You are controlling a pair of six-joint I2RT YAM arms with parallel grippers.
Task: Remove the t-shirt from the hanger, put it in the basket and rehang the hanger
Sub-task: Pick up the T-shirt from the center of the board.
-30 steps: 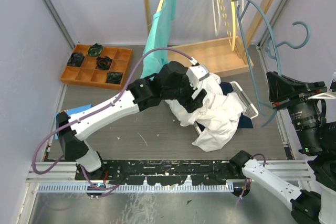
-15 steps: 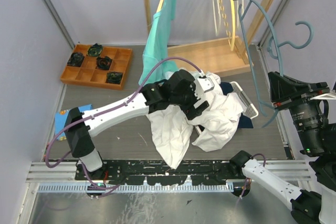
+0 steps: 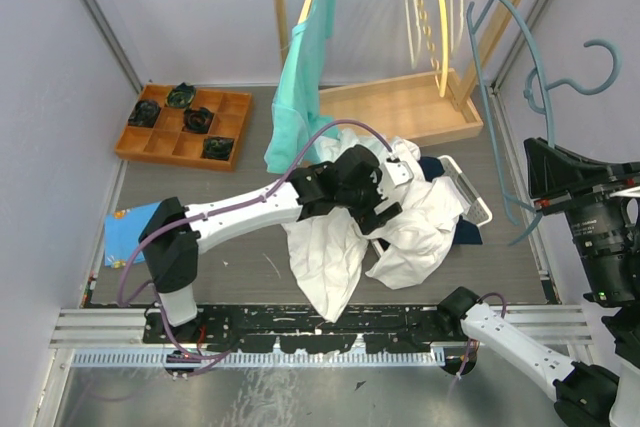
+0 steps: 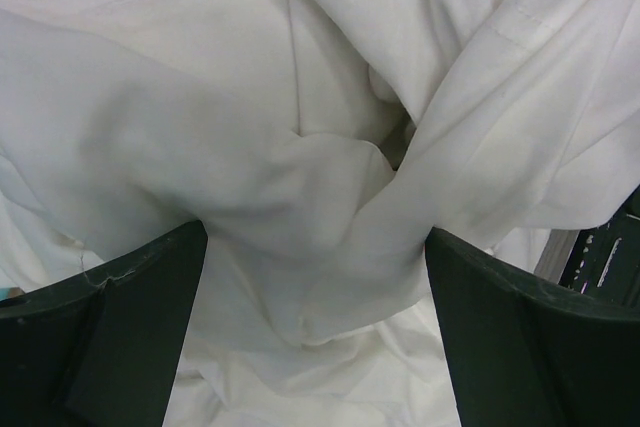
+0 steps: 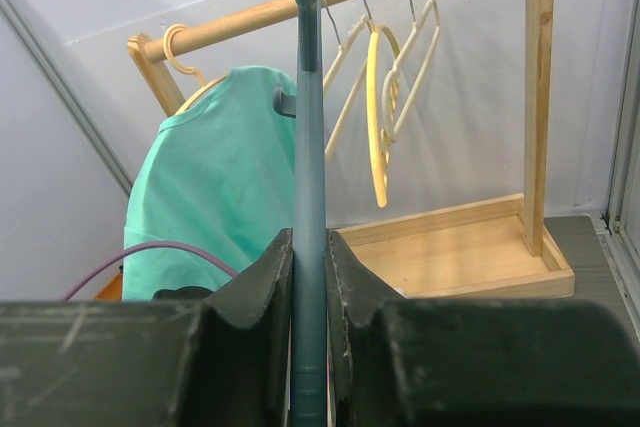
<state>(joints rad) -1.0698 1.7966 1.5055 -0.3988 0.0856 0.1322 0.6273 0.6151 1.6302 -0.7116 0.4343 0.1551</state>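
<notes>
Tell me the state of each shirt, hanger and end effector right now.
White fabric t-shirt: crumpled on table, off hanger.
Blue-grey plastic hanger: bare, held.
Teal t-shirt: hung on wooden rail.
Left end effector: open above white t-shirt.
Right end effector: shut on hanger.

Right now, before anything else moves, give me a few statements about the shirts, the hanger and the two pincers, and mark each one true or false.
1. The white cotton t-shirt lies crumpled on the grey table, with no hanger in it. True.
2. The left pincer is clamped shut on the white cotton t-shirt. False: its jaws stand wide open just above the cloth.
3. The right pincer is shut on the blue-grey plastic hanger. True.
4. The teal t-shirt lies flat on the table. False: it hangs from the wooden rail.
</notes>
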